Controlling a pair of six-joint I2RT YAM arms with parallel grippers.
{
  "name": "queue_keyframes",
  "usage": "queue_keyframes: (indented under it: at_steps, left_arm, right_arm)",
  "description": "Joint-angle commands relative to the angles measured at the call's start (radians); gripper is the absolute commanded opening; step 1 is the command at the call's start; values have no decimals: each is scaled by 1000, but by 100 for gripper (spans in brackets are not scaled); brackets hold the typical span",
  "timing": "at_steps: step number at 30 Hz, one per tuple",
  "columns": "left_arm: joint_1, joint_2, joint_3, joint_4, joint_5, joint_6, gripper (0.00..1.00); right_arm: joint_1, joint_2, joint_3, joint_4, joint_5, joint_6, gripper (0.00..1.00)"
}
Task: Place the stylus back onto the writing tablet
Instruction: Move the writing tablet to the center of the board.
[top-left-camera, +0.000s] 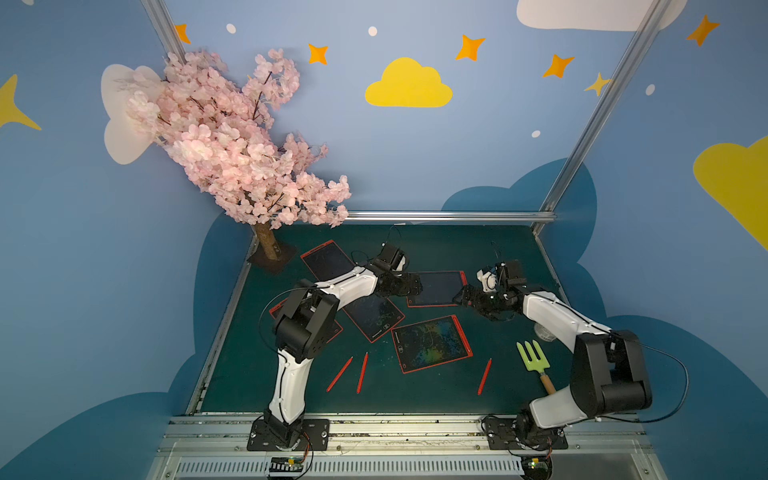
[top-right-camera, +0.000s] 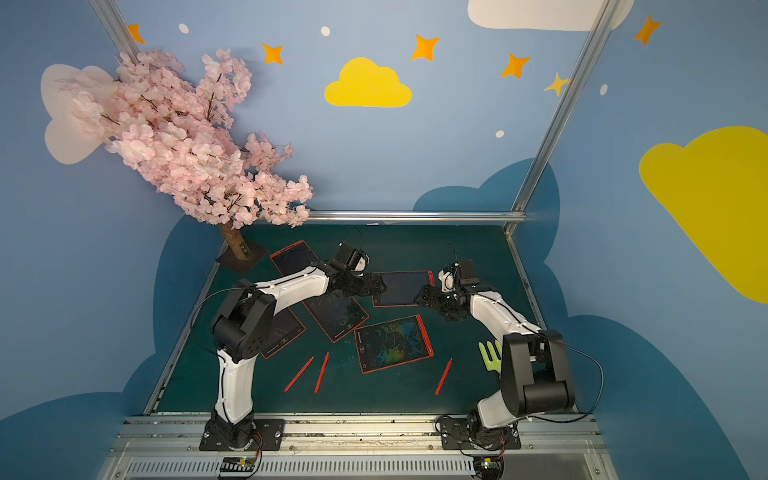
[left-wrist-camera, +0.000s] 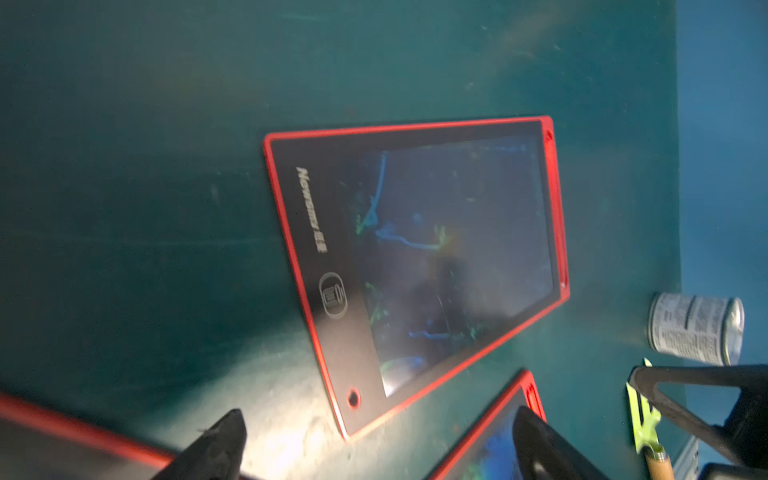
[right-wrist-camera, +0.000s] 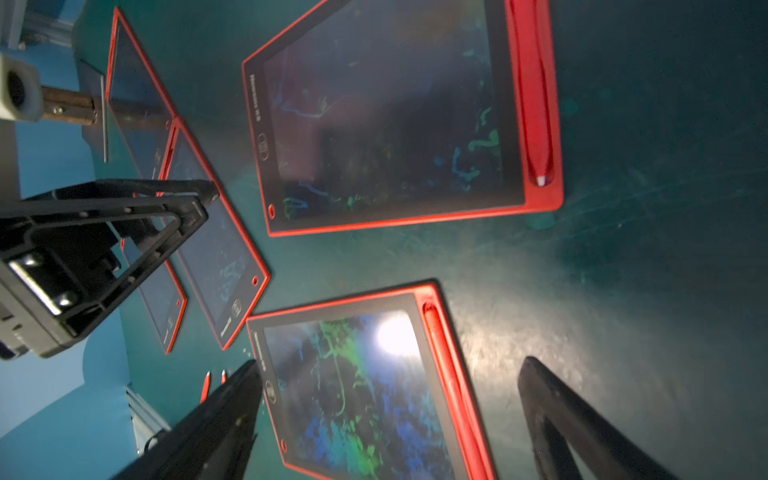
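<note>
Right wrist view: the right pincer (right-wrist-camera: 388, 365) hangs wide open and empty. The red stylus (right-wrist-camera: 536, 104) lies in the edge slot of the writing tablet (right-wrist-camera: 386, 120), which sits near mid-frame in both top views. The left pincer (left-wrist-camera: 378, 413) gapes empty above the table (left-wrist-camera: 124, 208).

red-framed tablets (top-left-camera: 432, 344) with green-blue scribbles — red styluses (top-left-camera: 363, 372), lime-green fork (top-left-camera: 533, 357), dark teal table (top-left-camera: 415, 395)

far tablet (top-left-camera: 436, 288) centre-back on mat (top-left-camera: 436, 399) | stylus (right-wrist-camera: 536, 104) in its edge slot | three loose styluses (top-left-camera: 362, 372) before the tablets (top-left-camera: 432, 345) | fork (top-left-camera: 534, 357) at right | tree (top-left-camera: 266, 241) back-left corner
</note>
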Motion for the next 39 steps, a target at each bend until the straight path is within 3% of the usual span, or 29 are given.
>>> queue_keyframes:
  at_steps: [1, 27, 39]
  left_arm:
    - [5, 21, 63, 8, -18, -24, 99]
    - [-3, 203, 246, -75, 65, -130, 99]
    - [-3, 324, 420, -94, 83, -148, 99]
  right_arm:
    - [-4, 34, -3, 70, -11, 37, 95]
    - [-10, 209, 63, 134, 26, 191, 95]
    - [-10, 302, 131, 152, 19, 238, 95]
